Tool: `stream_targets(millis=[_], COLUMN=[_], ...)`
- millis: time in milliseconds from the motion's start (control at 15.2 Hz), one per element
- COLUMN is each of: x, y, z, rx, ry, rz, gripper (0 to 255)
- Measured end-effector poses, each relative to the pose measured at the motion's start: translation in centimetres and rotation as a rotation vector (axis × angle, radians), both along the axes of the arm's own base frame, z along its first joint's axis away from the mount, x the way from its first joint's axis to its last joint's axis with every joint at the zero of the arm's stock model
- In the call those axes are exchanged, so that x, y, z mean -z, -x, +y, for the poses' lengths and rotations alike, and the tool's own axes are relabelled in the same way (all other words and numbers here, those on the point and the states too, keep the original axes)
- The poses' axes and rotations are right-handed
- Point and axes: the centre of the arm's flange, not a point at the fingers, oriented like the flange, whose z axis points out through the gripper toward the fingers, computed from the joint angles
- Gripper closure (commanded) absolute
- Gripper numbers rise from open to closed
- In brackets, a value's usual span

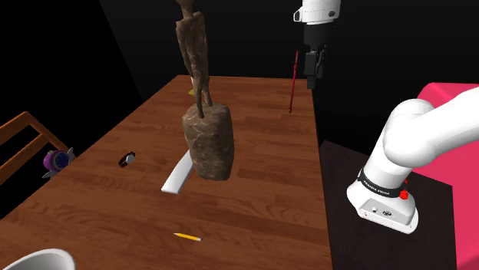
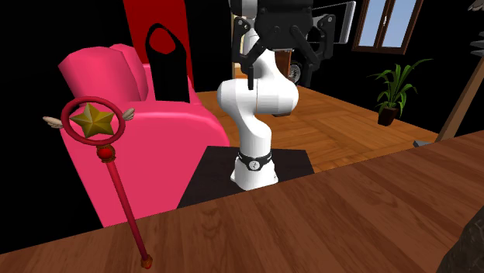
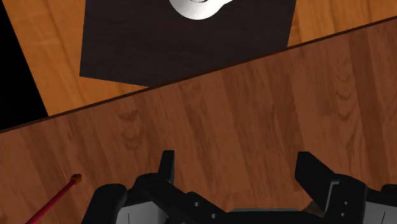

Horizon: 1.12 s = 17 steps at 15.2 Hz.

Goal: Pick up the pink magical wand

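Red-pink wand (image 2: 116, 180) stands on end at the worktop's (image 1: 253, 192) stand-side edge; the open, empty claw (image 1: 312, 70) hovers beside it. Judged step: approach. Next, straddle the shaft and close.

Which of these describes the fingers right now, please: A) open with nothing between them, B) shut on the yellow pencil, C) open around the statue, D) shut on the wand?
A: in the wrist view the fingers stand apart over the bare table, with the wand off to one side, outside them.
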Motion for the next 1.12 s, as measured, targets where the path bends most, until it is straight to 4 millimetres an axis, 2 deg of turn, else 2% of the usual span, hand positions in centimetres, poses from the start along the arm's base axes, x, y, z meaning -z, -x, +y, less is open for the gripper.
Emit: stream_targets(millis=[132,528,1122], x=[0.0,0.3,-1.2], y=[-0.2,-2.8,-6.7], z=[-0.3,-4.8,-10.9], rx=[-0.003,-0.043,-0.111], ry=[0.009,0.119,0.302], rz=[-0.01,-0.12,-0.304], gripper=[0,0,0])
